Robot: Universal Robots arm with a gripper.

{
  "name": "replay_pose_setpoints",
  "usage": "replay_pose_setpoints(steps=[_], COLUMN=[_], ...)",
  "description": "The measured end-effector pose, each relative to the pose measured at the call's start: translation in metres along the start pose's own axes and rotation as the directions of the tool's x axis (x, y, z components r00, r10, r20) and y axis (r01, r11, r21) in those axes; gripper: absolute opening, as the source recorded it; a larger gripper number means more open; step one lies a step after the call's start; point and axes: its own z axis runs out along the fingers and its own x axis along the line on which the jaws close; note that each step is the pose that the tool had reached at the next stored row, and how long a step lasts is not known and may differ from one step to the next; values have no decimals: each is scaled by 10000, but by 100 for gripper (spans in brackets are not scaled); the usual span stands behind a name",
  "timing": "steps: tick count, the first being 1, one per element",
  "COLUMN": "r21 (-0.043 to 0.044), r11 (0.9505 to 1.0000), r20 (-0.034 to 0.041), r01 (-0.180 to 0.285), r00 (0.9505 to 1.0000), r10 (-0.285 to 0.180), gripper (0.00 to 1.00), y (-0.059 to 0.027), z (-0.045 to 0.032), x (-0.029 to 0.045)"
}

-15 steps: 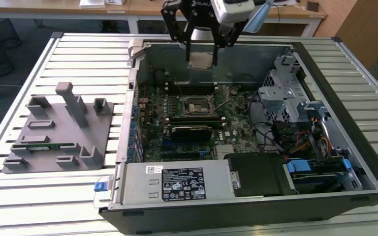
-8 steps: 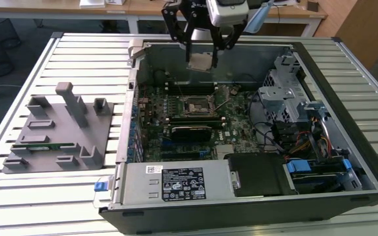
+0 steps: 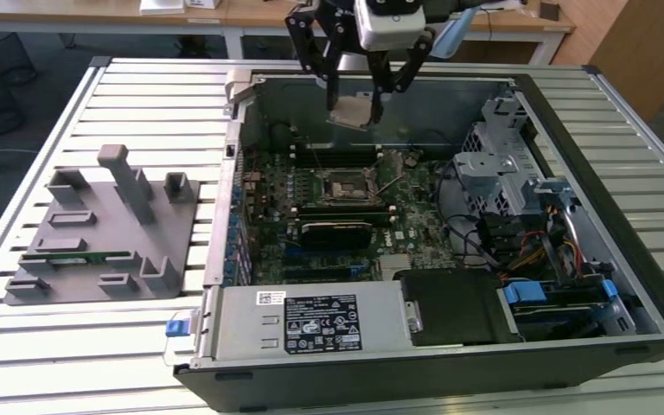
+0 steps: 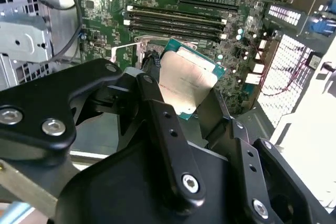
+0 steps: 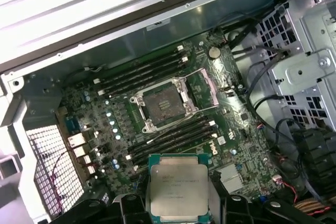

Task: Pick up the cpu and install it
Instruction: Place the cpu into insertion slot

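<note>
- Although the black two-fingered gripper [image 3: 356, 102] hangs at the upper middle of the exterior view, the arm above it is cut off by the frame's top edge.
- In the second wrist view, the black finger links [image 4: 157, 95] cover one side and a corner of the small flat square cpu [image 4: 193, 77], which has a silvery-grey metal top plate and a thin green rim.
- In the first wrist view, one edge of the cpu runs out of the frame, and the fingertips beside it are cut off too.
- Its underside is hidden in all views.
- The gripper is clamped on the cpu, with a finger pressing on each of two opposite edges.
- The cpu is in the air, tilted, over the far part of the open black-and-grey metal computer case [image 3: 448, 367], clear of the green motherboard [image 3: 413, 220].
- The square silvery-framed socket [image 3: 341, 186] sits on that board below the cpu in the exterior frame, apart from it, with its dark centre uncovered.
- A grey plastic fixture block [image 3: 90, 251] stands on the slatted metal table [image 3: 136, 95] at the exterior view's left, well apart from the gripper.
</note>
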Motion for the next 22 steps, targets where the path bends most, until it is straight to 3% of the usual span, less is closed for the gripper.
replay_pose_setpoints(steps=[6,11,16,22], r21=[28,51,71,86], r11=[9981,9935,9860,9731], r20=[31,60,85,113], r01=[-620,-1136,-1667,-2302], r00=[9981,9935,9860,9731], r10=[620,1136,1666,2301], gripper=[53,53,53,53], y=[4,7,8,7], z=[22,39,56,78], x=[2,4,5,6])
